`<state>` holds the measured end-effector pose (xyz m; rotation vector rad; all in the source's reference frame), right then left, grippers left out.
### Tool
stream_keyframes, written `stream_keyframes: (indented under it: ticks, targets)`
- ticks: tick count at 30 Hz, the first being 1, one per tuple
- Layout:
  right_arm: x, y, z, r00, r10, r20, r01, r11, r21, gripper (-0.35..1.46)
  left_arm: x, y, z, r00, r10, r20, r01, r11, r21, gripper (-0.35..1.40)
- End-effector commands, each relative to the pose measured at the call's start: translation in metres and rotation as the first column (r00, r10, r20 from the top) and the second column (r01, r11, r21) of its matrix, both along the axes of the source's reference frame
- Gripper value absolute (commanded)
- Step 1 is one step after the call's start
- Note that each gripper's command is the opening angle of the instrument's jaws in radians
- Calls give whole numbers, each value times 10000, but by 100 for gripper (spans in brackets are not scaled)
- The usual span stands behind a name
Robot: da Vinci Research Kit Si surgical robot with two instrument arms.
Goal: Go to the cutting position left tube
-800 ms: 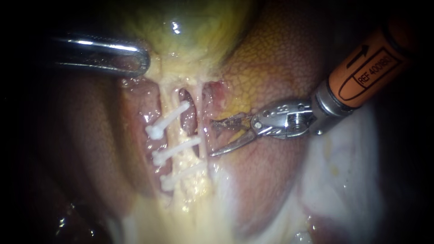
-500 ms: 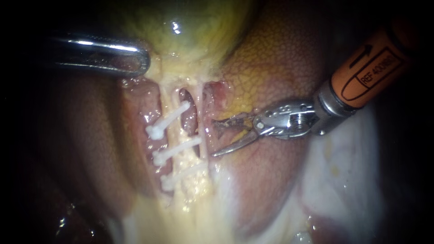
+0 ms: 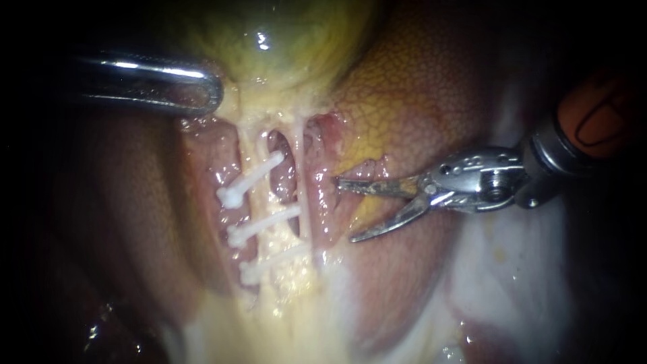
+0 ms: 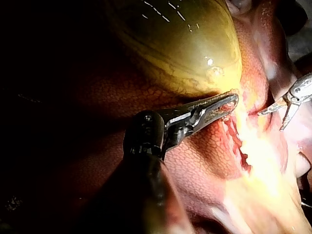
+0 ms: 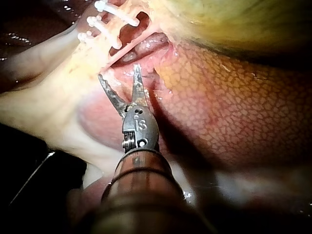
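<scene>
**Right blades open, nothing between them**

Our left instrument (image 3: 202, 91) had its jaws closed on the gallbladder's (image 3: 283, 47) lower edge. The left tube (image 3: 251, 158), crossed by three white clips (image 3: 263, 221), lay mid-scene. Our right instrument (image 3: 345, 209) held its blades wide apart, empty, just right of the right tube (image 3: 299, 158).

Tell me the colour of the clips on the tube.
White. All three clips show it best in the endoscope view.
</scene>
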<state>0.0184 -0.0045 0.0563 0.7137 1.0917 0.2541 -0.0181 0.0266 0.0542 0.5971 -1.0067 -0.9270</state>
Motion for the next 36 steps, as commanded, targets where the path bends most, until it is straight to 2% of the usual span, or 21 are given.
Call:
stream_keyframes:
  ticks: [1,7,13,24,30,36]
  targets:
    - [2,0,-4,10000,-63,-41,63,10000,14,117,0,0,0,10000,4,5,-4,10000,0,-35]
    - [16,5,-16,9997,112,-228,-109,9999,114,117,0,0,0,10000,5,6,-5,10000,0,-35]
    - [31,8,-12,9996,175,-217,-171,9997,160,117,0,0,0,10000,5,6,-5,10000,1,-35]
    - [50,11,9,9996,246,-131,-243,9994,232,117,0,0,0,10000,4,6,-4,10000,1,-35]
    - [53,9,26,9997,204,-112,-201,9993,299,117,0,0,0,10000,4,5,-4,10000,1,-35]
    - [59,14,33,9998,141,-152,-136,9994,327,117,0,0,0,10000,3,5,-3,10000,1,-35]
